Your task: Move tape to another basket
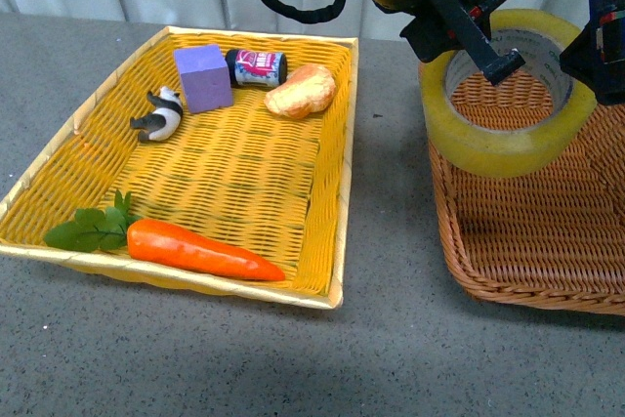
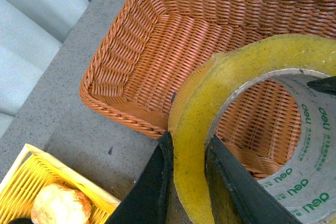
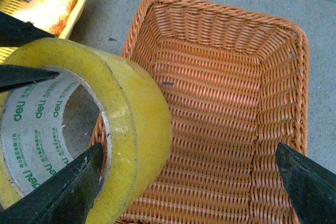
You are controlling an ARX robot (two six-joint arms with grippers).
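Tape [image 1: 500, 148] is up off the table right now, tilted and hanging over the left rim of the brown wicker basket [image 1: 508, 292]. Part of the roll is over the weave and part over the grey table [image 1: 391, 192]. It's the fat translucent yellow kind. The white core has "deli" printed in green over and over, which you can read clearly from both wrist cams. There's some tiny print next to the logo that I can't make out.

Left gripper [image 2: 188, 177] has it. The black fingers [image 2: 157, 187] are closed down on the wall of the roll, one on the outside of the yellow and one inside the core.

Right gripper [image 3: 189, 148] is spread wide over the basket with nothing held. One of its fingers sits right by the roll, but I can't tell if it's actually touching.

Nothing is lying in the part of the basket I can see.

Next to it, with a strip of table between, is the bright yellow tray [image 1: 350, 144] holding the rest of the stuff:
- a purple block [image 1: 203, 77] at the back
- a little bottle [image 1: 257, 67] lying on its side just beside the block, with a pink and blue label that's too small to read
- a bread roll [image 1: 301, 90] next to the bottle
- a panda toy [image 1: 161, 114] tipped over near the block
- a carrot [image 1: 200, 249] with green leaves along the front edge
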